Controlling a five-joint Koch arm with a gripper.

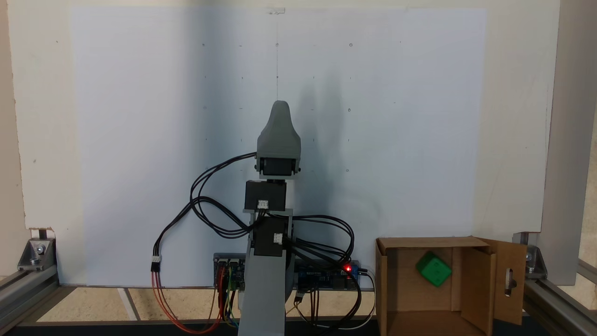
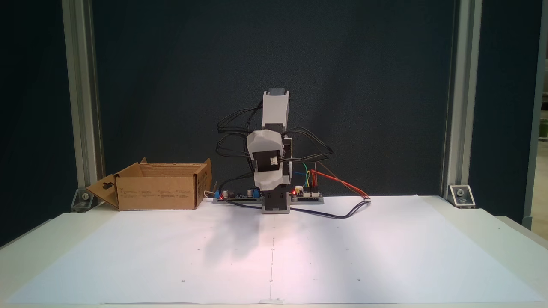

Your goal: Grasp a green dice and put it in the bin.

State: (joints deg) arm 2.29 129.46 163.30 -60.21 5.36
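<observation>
The green dice [image 1: 433, 269] lies inside the bin [image 1: 385, 284], a brown cardboard box with open flaps, one with an oblong slot. The bin stands at the lower right in one fixed view and, as the bin [image 2: 158, 190], at the left in the other, where its walls hide its inside. My arm is folded up over its base, well apart from the bin. The gripper [image 1: 280, 106] points out over the white sheet and shows as one grey tapered shape. Seen from the front, the gripper [image 2: 269, 186] is held above the table before the base. Nothing is visibly held.
A white paper sheet [image 2: 274, 252] covers the table in front of the arm. Circuit boards [image 2: 306, 194] and looping cables [image 1: 205, 210] sit around the base. Aluminium frame posts [image 2: 81, 98] and corner brackets [image 2: 460, 194] stand at the table's sides.
</observation>
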